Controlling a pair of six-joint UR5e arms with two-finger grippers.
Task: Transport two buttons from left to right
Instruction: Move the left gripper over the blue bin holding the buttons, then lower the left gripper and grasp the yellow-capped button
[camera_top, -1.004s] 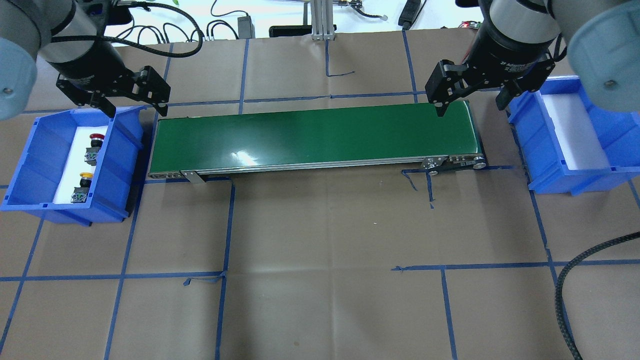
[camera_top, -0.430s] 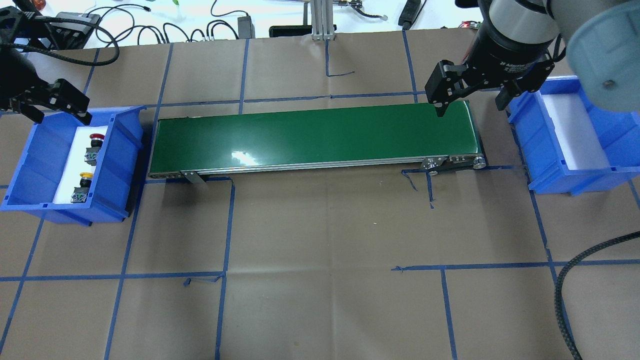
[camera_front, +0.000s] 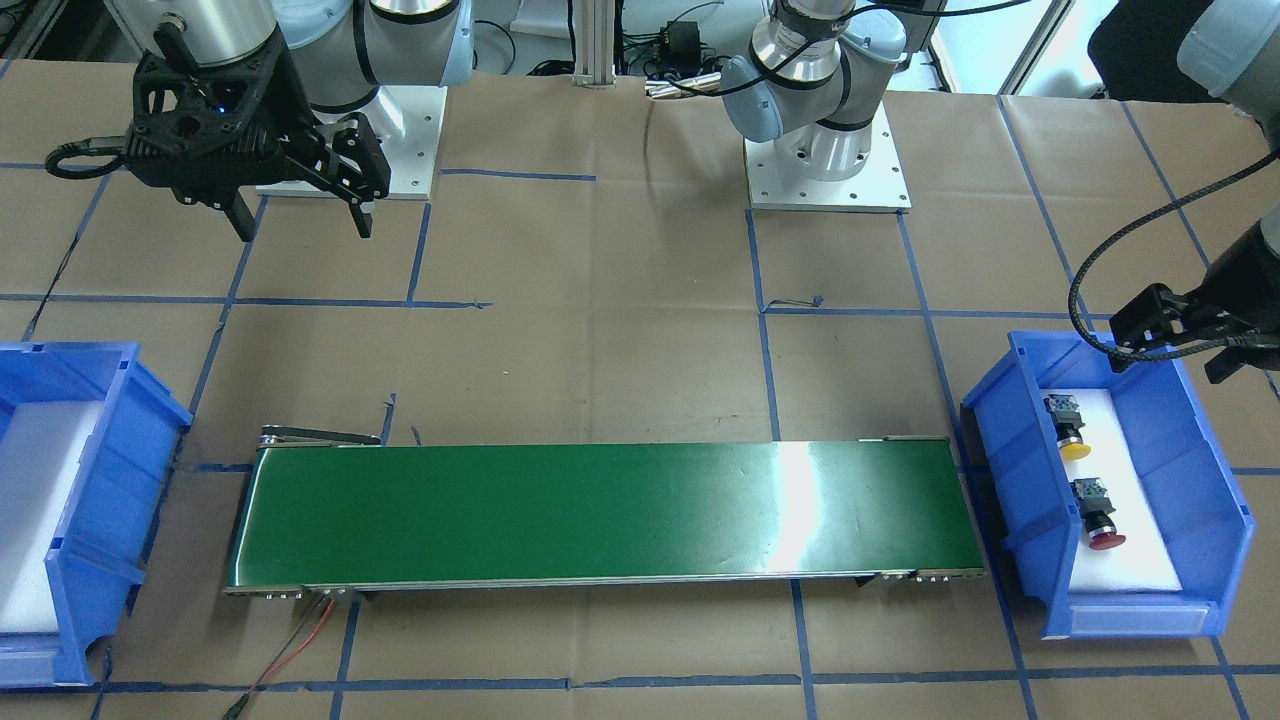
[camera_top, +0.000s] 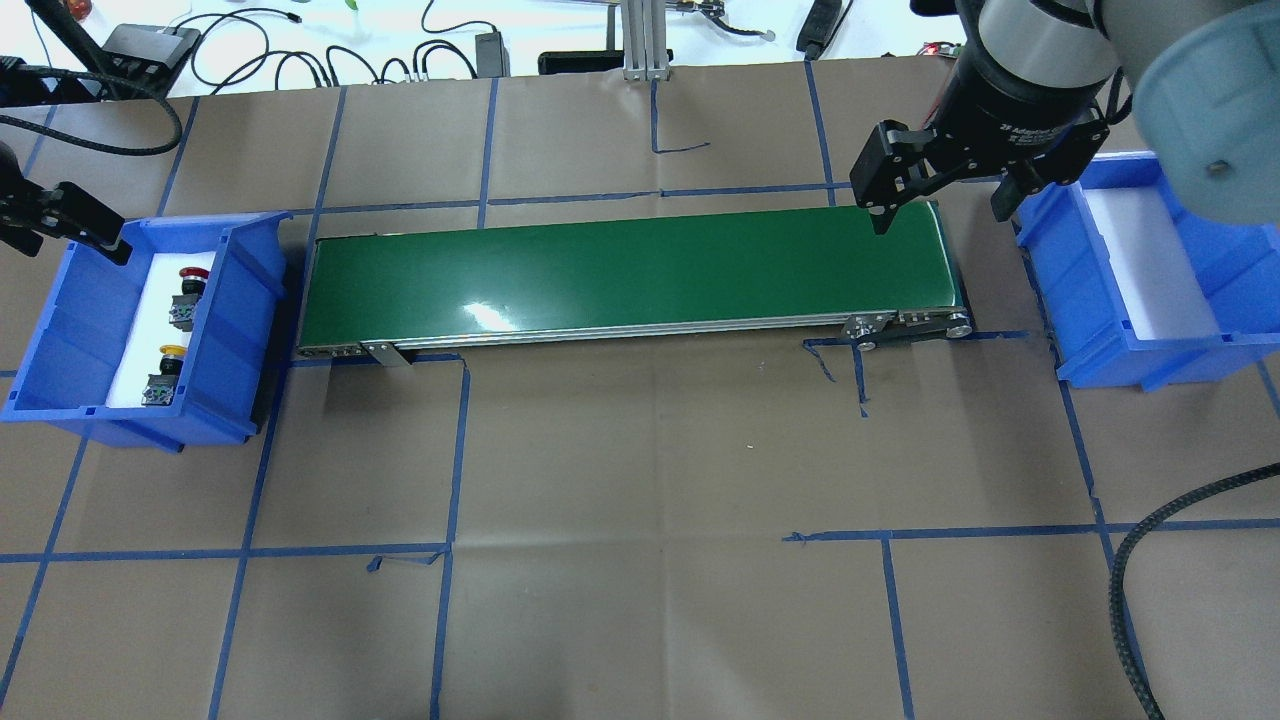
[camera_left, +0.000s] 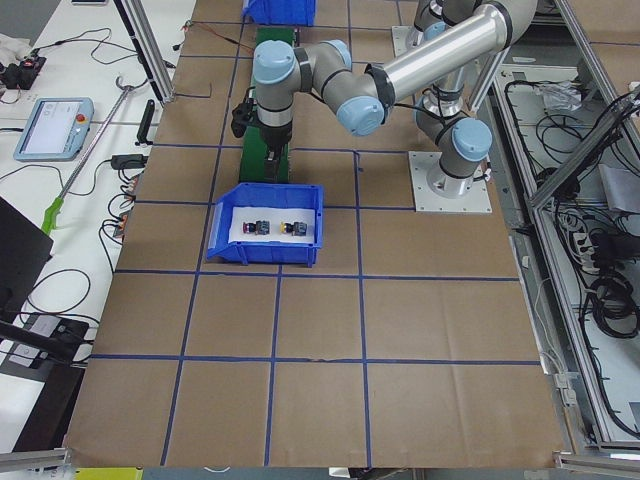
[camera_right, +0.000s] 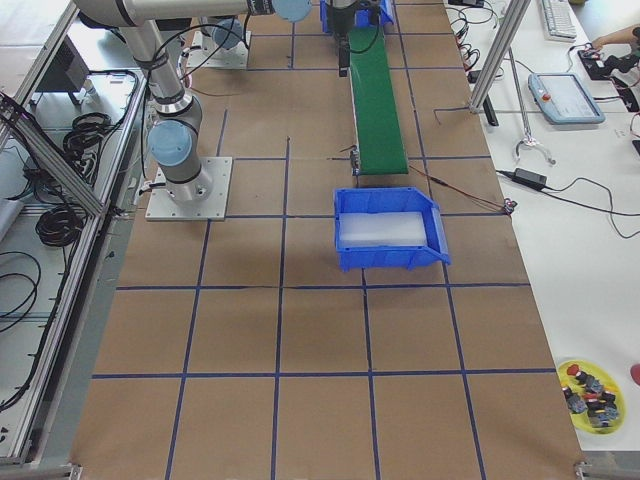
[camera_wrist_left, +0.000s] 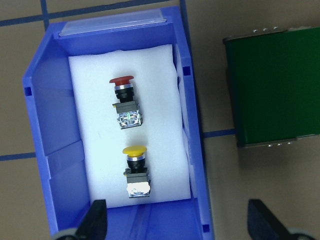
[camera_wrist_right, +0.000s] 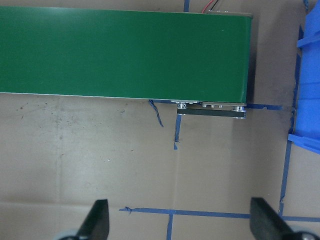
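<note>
Bright, even light falls from above on the paper-covered table (camera_top: 640, 450). Shadows are soft and short: a dim band lies under the near edge of the green belt (camera_top: 620, 270) and another beside the left bin (camera_top: 60, 320). In the overhead view 1 white glare patch sits on the belt, and the front-facing view shows a broader sheen. The foam pad (camera_top: 1140, 260) in the right bin (camera_top: 1060, 290) is washed out. The fingertips (camera_wrist_left: 98, 220) of the left gripper (camera_wrist_left: 180, 222) and the right gripper (camera_wrist_right: 180, 222) are clear in the front-facing view.
</note>
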